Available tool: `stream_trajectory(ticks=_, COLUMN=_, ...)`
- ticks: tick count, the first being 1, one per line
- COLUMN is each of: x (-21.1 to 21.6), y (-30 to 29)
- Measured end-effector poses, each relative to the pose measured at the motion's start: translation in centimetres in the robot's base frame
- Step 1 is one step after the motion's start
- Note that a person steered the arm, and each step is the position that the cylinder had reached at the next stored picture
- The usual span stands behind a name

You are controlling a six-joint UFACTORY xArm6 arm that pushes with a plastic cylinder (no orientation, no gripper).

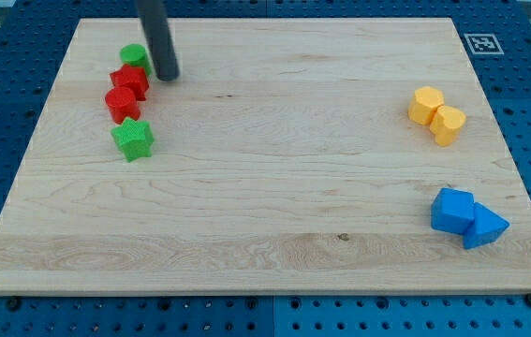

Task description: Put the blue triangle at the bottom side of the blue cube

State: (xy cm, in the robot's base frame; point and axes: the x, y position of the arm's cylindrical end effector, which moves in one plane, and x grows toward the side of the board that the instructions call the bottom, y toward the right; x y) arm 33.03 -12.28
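Note:
The blue cube [452, 209] sits near the view's bottom right of the wooden board [265, 215]. The blue triangle [485, 227] lies touching it, on the cube's right and slightly lower side. My tip [166, 75] is at the view's top left, far from both blue blocks. It stands just right of a green round block [134, 55] and a red block [130, 80].
A second red block [121, 102] and a green star [133, 139] lie below the first red block at the left. Two yellow blocks [426, 105] [449, 124] touch each other at the right, above the blue pair. A marker tag [481, 43] is at the board's top right corner.

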Motion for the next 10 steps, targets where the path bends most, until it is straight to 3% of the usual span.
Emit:
stream_trajectory(ticks=2, x=6.9, y=12.2)
stream_trajectory(ticks=6, x=16.6, y=34.7)
stream_trajectory(ticks=7, x=16.7, y=34.8)
stream_trajectory(ticks=9, x=22.9, y=37.4)
stream_trajectory(ticks=10, x=22.9, y=37.5)
